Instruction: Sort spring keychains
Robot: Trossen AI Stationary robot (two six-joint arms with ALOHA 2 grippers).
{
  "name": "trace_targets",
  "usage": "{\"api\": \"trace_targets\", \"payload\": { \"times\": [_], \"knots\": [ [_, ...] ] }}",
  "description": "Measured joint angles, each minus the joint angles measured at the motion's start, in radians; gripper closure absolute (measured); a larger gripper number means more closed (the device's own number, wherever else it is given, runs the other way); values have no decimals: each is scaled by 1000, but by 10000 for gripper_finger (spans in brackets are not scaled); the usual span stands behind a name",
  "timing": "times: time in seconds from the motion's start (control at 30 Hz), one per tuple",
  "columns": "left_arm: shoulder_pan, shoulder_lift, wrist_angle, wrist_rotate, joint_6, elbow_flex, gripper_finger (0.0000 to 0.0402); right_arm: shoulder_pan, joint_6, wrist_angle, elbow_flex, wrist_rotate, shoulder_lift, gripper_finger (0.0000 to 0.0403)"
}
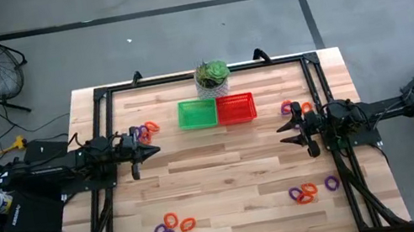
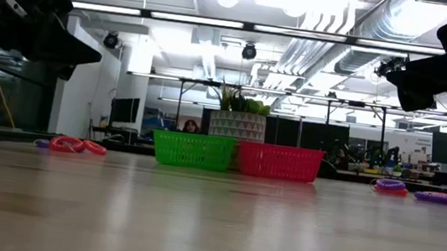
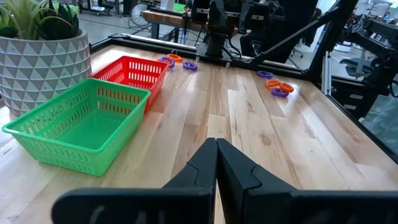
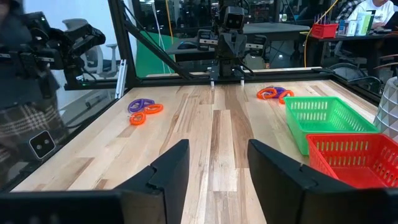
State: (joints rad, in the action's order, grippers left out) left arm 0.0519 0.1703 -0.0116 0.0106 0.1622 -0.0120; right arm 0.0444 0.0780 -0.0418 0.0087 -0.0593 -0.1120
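While I watch from overhead, the wooden table [image 1: 226, 172] fills most of my view, and I take its middle as the clock centre, with 12 at the far edge where the plant stands.

1. Left arm [image 1: 54, 167]: reaches in from 9 o'clock. Its left gripper [image 1: 152, 150] hangs above bare wood at about 10 o'clock, fingers pressed together with nothing between them; my left wrist view shows the two fingers [image 3: 205, 171] meeting in a single seam.
2. Right arm [image 1: 385, 110]: reaches in from 3 o'clock. Its right gripper [image 1: 282, 135] hangs above bare wood, fingers partly open and empty; in my right wrist view I see open table between the two fingers [image 4: 169, 167].
3. Potted plant [image 1: 213, 78]: stands at 12 o'clock, just behind the baskets.
4. Green basket [image 1: 196, 113] and red basket [image 1: 236, 108]: side by side and touching at 12 o'clock, green toward the left arm. Both look empty to me.
5. Spring keychains: orange and purple coils lying on the table in four loose groups, none in a basket. Group one [image 1: 145, 130] lies at 10 o'clock beside the left gripper; group two [image 1: 293, 107] at 2 o'clock beside the right gripper; group three [image 1: 173, 227] at 7 o'clock near the front edge; group four [image 1: 312, 190] at 4 o'clock.
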Motion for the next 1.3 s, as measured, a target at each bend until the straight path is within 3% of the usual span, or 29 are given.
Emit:
{"api": "trace_targets", "payload": {
  "times": [1.3],
  "knots": [
    [0,0,0,0,0,0,401,0,0,0,0,0,0,247]
  ]
}}
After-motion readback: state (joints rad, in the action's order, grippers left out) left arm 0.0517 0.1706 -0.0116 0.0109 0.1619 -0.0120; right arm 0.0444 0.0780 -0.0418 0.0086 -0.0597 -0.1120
